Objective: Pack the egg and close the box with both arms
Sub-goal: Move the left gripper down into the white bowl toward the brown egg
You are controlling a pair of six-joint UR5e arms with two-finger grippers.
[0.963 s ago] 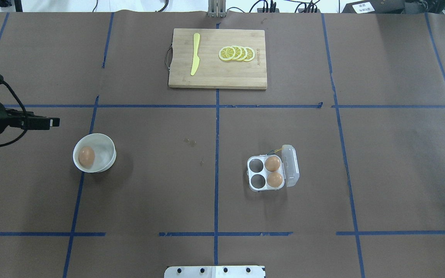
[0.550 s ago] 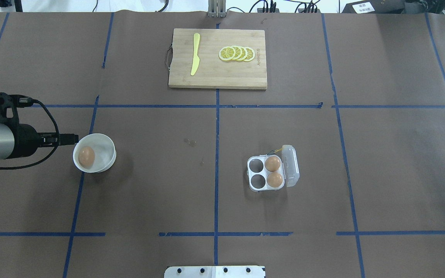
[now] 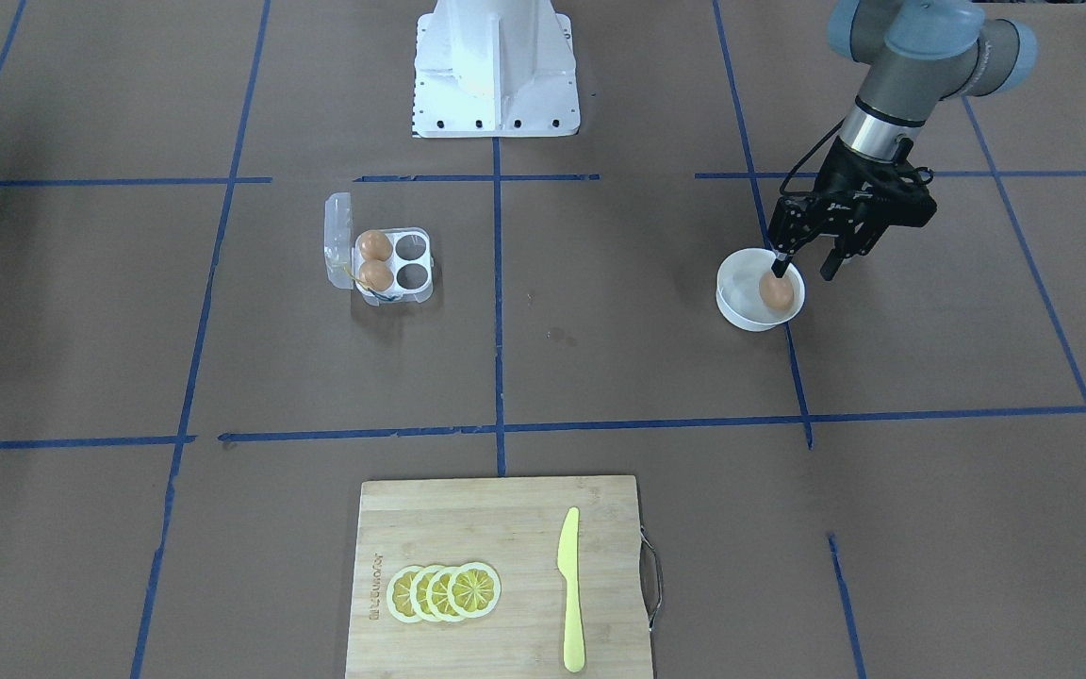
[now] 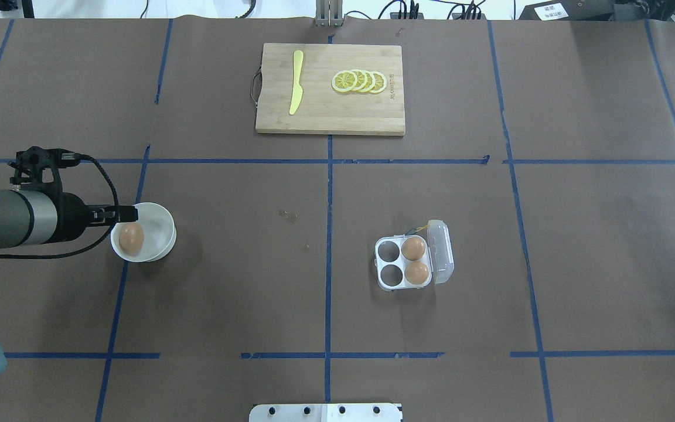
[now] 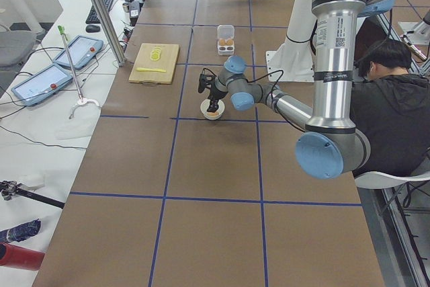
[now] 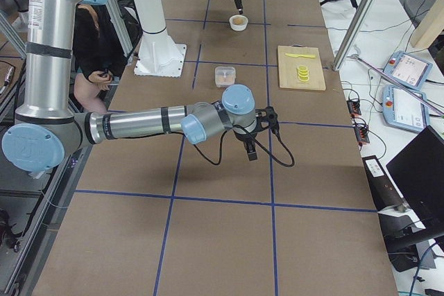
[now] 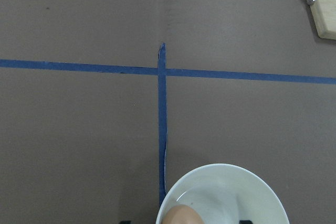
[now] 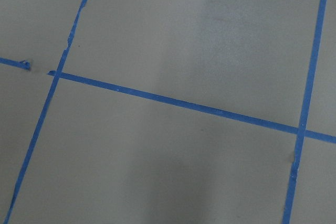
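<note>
Now we start on the left; our black two-fingered left gripper (image 3: 802, 268) has moved since a second ago; back then it was off to the side of the round white bowl (image 4: 169, 235), and now it hangs over the bowl's left edge; its fingers are spread apart and hold nothing; we think the grab comes next, but it is not done yet; the small smooth orange-brown egg (image 4: 131, 238) lies in the bowl, on the side closest to the gripper; it lies on its side, and its long way runs from our side of the brown table (image 4: 244, 293) to the far side; we cannot tell which end is the pointy one; further right sits the small square clear-plastic box (image 4: 393, 262) with four round white cups; its see-through lid (image 4: 441, 252) is swung open to the right; two other eggs (image 4: 413, 248) fill the right-hand cups and the two left-hand cups are free, so our egg has a spot; last, our right gripper (image 6: 250, 152) hangs over the table far off to the right; we cannot tell if it is open or shut.
</note>
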